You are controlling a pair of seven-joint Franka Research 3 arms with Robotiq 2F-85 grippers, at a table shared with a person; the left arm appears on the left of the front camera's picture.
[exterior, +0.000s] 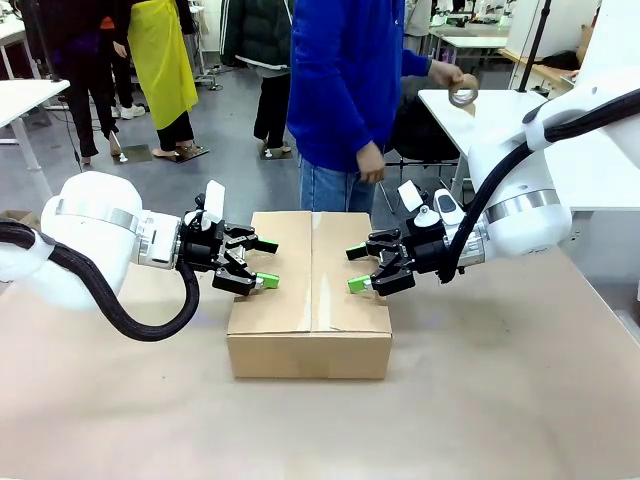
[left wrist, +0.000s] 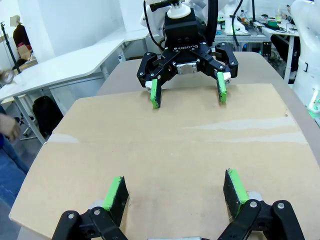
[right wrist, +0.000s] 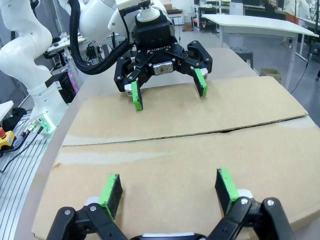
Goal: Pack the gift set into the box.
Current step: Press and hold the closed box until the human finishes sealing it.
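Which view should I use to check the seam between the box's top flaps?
The right wrist view: there the seam shows as a dark, slightly open line across the box. The front view shows it as a thin line; the left wrist view shows it only faintly.

The front view looks from the robot's side across the surface [exterior: 480, 400], angled down, far enough back to take in both arms, the whole closed box [exterior: 310, 355] between them and the person [exterior: 335, 110] behind it up to the chest. The left wrist view looks along its own pincer [left wrist: 173, 197], low and close over the box top, toward the right pincer [left wrist: 188, 92] opposite. The right wrist view, just as close, faces back toward the left pincer. All three views share the box top and both pincers; the front and left wrist views also share part of the person.
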